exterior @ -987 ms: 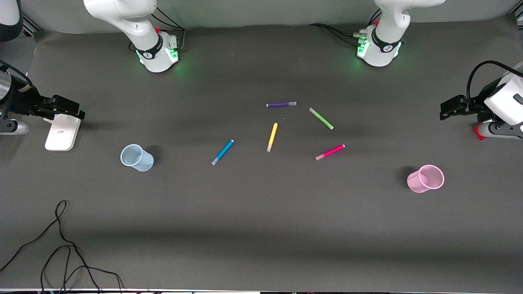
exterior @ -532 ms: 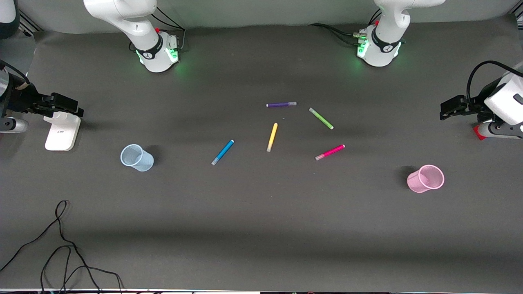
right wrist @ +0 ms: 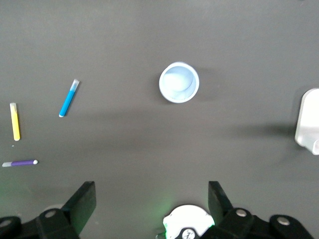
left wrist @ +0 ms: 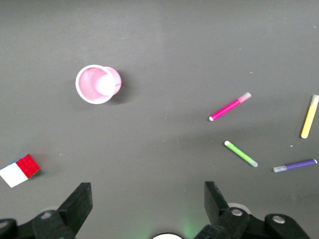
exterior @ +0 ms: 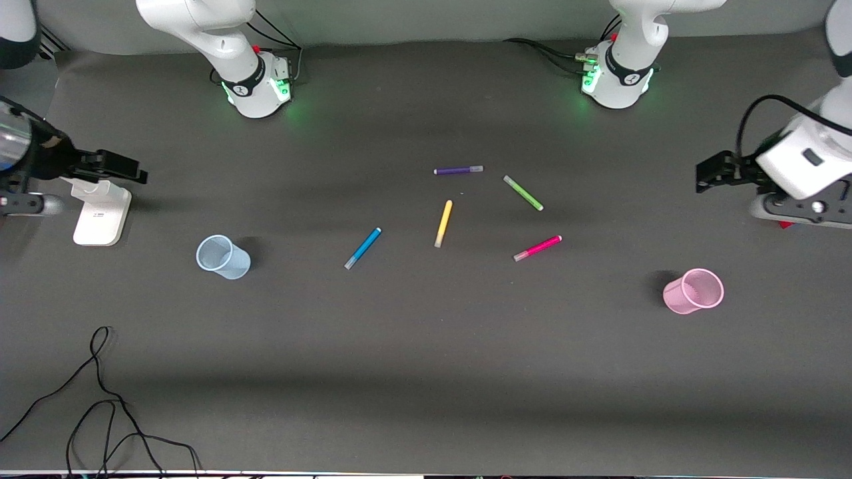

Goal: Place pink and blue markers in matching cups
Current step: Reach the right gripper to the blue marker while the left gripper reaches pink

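Front view: taking the yellow marker [exterior: 443, 223] as the landmark, the blue marker [exterior: 363, 248] lies flat toward the right arm's end, the pink marker [exterior: 537, 248] toward the left arm's end, each slanted. The blue cup [exterior: 222, 257] and pink cup [exterior: 693, 291] stand farther out toward those same ends. Right claw [exterior: 130, 173] and left claw [exterior: 707, 179] hang over the ends of the dark surface [exterior: 426, 372], so each arm looks closest to its own colour.

Left wrist view: fingers [left wrist: 79, 201] spread apart, empty; pink marker [left wrist: 230, 106] is well off, long axis slanted.

Right wrist view: fingers [right wrist: 83, 201] also apart, empty; blue marker [right wrist: 69, 98] is well off. Plenty of room around both.
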Robot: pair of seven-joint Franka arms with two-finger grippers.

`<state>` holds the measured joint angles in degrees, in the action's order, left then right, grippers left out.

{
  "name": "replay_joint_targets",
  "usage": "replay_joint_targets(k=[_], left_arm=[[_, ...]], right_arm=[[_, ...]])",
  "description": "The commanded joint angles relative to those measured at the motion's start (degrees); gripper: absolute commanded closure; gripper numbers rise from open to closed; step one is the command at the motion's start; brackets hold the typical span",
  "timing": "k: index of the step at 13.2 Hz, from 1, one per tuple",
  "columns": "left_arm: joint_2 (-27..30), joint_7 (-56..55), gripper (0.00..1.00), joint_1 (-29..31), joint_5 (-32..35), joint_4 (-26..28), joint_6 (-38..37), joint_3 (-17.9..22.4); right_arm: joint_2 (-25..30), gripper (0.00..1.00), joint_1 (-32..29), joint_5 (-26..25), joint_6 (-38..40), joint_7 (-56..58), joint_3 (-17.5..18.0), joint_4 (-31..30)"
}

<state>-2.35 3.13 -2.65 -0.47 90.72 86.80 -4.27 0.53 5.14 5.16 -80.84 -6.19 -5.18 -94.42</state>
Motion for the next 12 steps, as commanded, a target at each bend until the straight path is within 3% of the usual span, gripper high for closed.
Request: replay_joint_targets(k=[1,7,9,12], left_arm=[[0.9,3.4,0.00,-0.4,-0.1,-0.2,-0.5,-4.1],[-0.6,20.6,0.00,-0.7,-2.3,0.4,0.3,-12.1],[-1.0,25.9,0.00,-0.7,-2.3,0.4,1.1,-13.0],[-1.0,28.1,0.00,-0.7,-2.2,0.5,1.5,-13.0]], right_arm=[[-0.7,0.00,4.3,1.7,1.6,-7.8,0.3,0.2],[-12.5,0.00,15.5,5.7,-1.7,-23.6,0.2,0.4],[-17.6,0.00,18.5,7.1,-2.5,-34.4,0.2,0.2],[-23.6,0.00,20.5,9.1,-7.7,-39.5,0.1,-0.1]])
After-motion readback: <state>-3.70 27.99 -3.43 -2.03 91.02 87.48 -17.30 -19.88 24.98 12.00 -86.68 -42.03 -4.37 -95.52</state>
